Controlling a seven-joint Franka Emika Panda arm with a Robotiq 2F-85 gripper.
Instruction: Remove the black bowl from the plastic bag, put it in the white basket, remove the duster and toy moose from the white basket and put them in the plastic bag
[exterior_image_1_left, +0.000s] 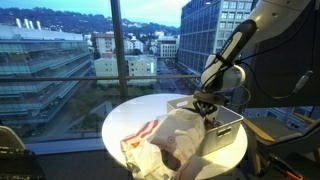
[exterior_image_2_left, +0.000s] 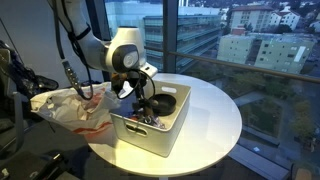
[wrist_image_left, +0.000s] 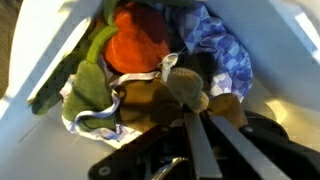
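Observation:
My gripper (wrist_image_left: 197, 115) reaches down into the white basket (exterior_image_2_left: 150, 135), which also shows in an exterior view (exterior_image_1_left: 228, 137). The fingers are pressed together on a tan part of the brown toy moose (wrist_image_left: 165, 95). An orange and green plush vegetable toy (wrist_image_left: 138, 45) lies just beyond the moose, beside a blue patterned cloth (wrist_image_left: 222, 50). The black bowl (exterior_image_2_left: 163, 101) sits in the basket next to my gripper (exterior_image_2_left: 135, 98). The crumpled plastic bag (exterior_image_2_left: 70, 105) lies beside the basket and shows in both exterior views (exterior_image_1_left: 165, 142).
The round white table (exterior_image_2_left: 215, 120) stands against a large window. Cables (exterior_image_2_left: 70, 70) hang behind the arm. The table's open surface lies on the side of the basket away from the bag.

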